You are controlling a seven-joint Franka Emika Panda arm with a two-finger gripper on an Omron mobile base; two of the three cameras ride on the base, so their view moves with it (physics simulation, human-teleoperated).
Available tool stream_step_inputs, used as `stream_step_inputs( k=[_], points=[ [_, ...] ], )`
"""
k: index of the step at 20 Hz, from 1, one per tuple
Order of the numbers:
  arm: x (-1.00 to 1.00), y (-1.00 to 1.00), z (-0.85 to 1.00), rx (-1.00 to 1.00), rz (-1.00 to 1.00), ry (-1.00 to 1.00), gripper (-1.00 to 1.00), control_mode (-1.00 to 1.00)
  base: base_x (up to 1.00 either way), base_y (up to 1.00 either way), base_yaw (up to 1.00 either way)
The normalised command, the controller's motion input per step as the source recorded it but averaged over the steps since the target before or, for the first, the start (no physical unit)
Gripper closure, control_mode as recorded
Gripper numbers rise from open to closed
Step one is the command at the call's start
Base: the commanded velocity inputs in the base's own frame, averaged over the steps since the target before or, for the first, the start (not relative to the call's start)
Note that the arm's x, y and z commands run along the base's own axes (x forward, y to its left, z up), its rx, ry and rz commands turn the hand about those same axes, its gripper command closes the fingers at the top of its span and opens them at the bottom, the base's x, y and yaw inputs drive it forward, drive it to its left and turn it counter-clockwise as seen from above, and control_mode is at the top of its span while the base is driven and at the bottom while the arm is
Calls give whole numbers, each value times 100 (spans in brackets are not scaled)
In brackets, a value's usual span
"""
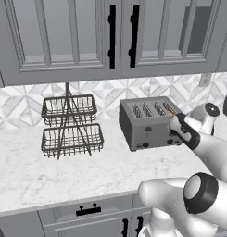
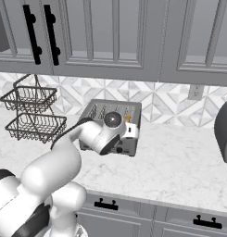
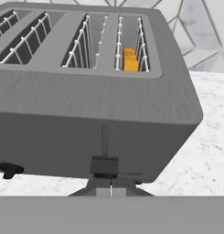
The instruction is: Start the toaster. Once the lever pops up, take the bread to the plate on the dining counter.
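The dark grey toaster [image 1: 149,122] [image 2: 98,111] [image 3: 99,100] stands on the marble worktop against the tiled wall. A small golden-orange bread [image 3: 130,59] [image 1: 169,109] [image 2: 128,119] sits deep in its rightmost slot. My gripper [image 3: 111,188] [image 1: 172,127] is shut, with its tips right under and against the black lever [image 3: 104,165]. That lever sits low in its slit, in the right half of the toaster's long face. A black knob [image 3: 10,170] shows further left. The plate and the dining counter are out of view.
A two-tier wire basket [image 1: 71,125] [image 2: 31,113] stands left of the toaster. Grey wall cabinets [image 1: 64,37] hang overhead. A dark grey appliance [image 2: 223,132] sits at the right end of the worktop [image 2: 179,162], below a wall outlet [image 2: 195,92].
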Motion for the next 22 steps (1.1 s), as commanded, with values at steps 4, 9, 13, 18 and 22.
stream_step_inputs(
  k=[4, 9, 13, 18, 22],
  points=[
    [0, -13, 7, 0, 0, -1, 100, -100, 0, 0, 0],
    [0, -3, 1, 0, 0, -1, 100, -100, 0, 0, 0],
    [0, 0, 0, 0, 0, 0, 100, -100, 0, 0, 0],
    [0, 0, 0, 0, 0, 0, -100, -100, 0, 0, 0],
    [0, 0, 0, 0, 0, 0, -100, -100, 0, 0, 0]
  ],
)
